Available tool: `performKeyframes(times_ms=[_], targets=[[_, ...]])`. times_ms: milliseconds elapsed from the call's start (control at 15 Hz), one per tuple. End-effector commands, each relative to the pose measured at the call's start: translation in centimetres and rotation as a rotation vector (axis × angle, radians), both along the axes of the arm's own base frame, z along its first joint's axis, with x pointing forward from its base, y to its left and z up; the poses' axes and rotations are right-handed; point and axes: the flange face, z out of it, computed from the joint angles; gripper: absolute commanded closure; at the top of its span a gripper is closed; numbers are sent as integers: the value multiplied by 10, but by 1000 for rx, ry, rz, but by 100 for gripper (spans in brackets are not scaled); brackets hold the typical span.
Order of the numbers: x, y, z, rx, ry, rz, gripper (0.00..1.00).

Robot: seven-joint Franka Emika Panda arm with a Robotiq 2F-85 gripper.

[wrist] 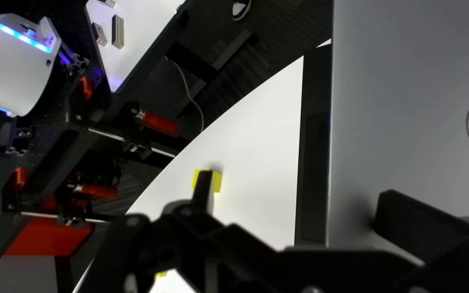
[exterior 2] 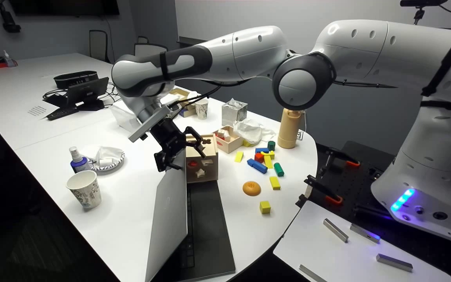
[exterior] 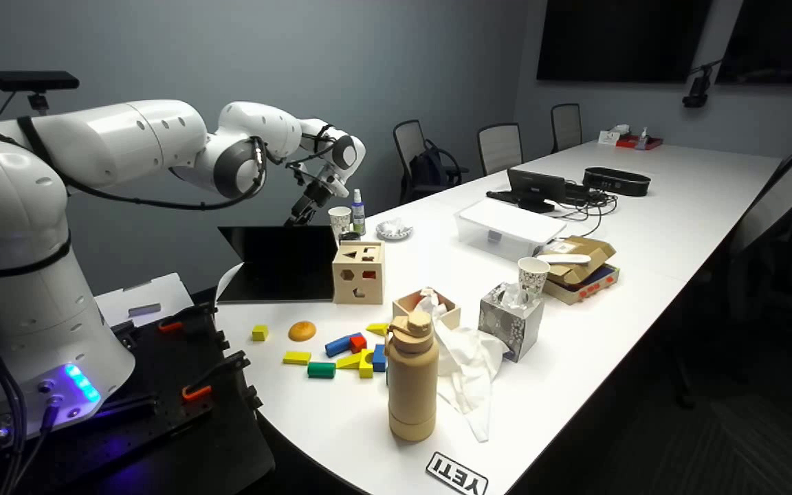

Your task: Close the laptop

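One thin laptop (exterior 2: 190,224) sits open on the white table (exterior 2: 131,211), its long side running toward one wooden box (exterior: 357,282), its black screen (exterior: 286,251) facing the robot's base (exterior 2: 429,172). The gripper (exterior 2: 190,161) has two fingers (wrist: 405,219) spread wide, with the smooth gray lid's (wrist: 401,101) edge between them. The table also holds two paper cups (exterior 2: 86,196).

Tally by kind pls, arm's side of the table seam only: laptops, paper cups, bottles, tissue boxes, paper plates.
Laptop: 1
Cups: 2
Bottles: 2
Tissue box: 1
Plate: 1
Total: 7
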Motion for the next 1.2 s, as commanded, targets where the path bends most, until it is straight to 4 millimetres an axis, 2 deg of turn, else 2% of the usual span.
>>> performKeyframes(times_ms=[0, 600, 933, 1067, 1133], targets=[[-12, -4, -30, -35, 50, 9, 0], [-44, -5, -114, -82, 93, -22, 0], [-65, -10, -146, -103, 78, -37, 0], [-72, -12, -153, -106, 52, -48, 0], [-71, -15, -151, -108, 26, -61, 0]])
